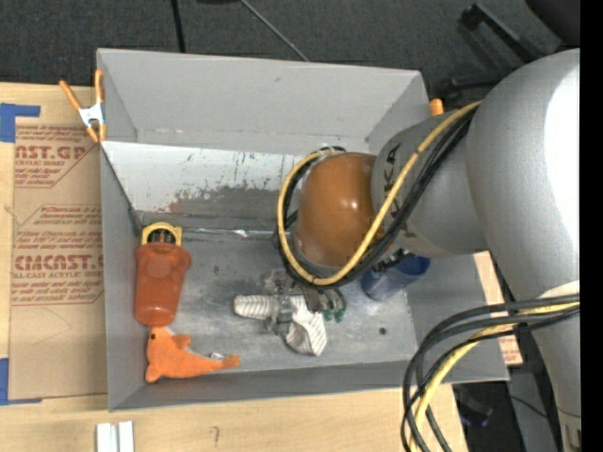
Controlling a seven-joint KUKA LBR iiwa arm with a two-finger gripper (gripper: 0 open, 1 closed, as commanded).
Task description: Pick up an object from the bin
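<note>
Arm above grey clutter (orange bottle leftward)

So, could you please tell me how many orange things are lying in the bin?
2: an orange bottle-shaped container by the left wall, and an orange toy animal just below it, in the near-left corner. The arm may hide others.

Silver arm, orange cover — seemingly yellow-black cables
</note>
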